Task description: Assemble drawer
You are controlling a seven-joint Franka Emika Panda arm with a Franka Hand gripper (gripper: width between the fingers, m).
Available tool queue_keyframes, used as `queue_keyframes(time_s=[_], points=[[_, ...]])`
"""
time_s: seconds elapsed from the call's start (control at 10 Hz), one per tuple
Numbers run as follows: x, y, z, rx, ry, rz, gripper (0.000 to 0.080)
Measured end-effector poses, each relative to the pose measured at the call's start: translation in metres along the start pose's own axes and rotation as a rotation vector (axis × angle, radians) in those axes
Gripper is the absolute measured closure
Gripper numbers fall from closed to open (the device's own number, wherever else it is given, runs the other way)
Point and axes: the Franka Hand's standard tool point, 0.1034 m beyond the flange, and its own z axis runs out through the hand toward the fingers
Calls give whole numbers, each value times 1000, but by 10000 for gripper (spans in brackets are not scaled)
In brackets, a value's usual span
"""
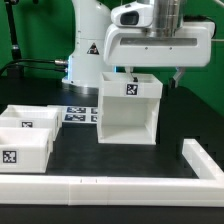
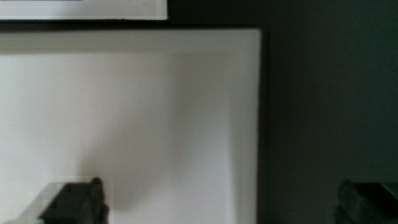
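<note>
The drawer's white hollow casing (image 1: 128, 108) stands upright in the middle of the black table, its open side facing the front and a tag on its upper front. Two smaller white trays (image 1: 30, 120) (image 1: 22, 152) with tags sit at the exterior view's left. My gripper (image 1: 155, 74) hangs just above the casing's top, toward its right side, jaws open and empty. In the wrist view the casing's white surface (image 2: 134, 120) fills most of the picture; one fingertip (image 2: 75, 200) is over it and the other (image 2: 370, 200) is over the dark table beyond its edge.
The marker board (image 1: 75, 113) lies flat behind the trays, left of the casing. A low white border wall (image 1: 110, 186) runs along the front and turns up the right side (image 1: 205, 160). The arm's base (image 1: 88, 50) stands behind the casing.
</note>
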Motion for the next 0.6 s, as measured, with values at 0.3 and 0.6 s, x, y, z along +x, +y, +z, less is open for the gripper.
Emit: queue_keyframes(time_s=[0.3,0.6], points=[[1,-1,0,1,2,0,409],[1,-1,0,1,2,0,723]])
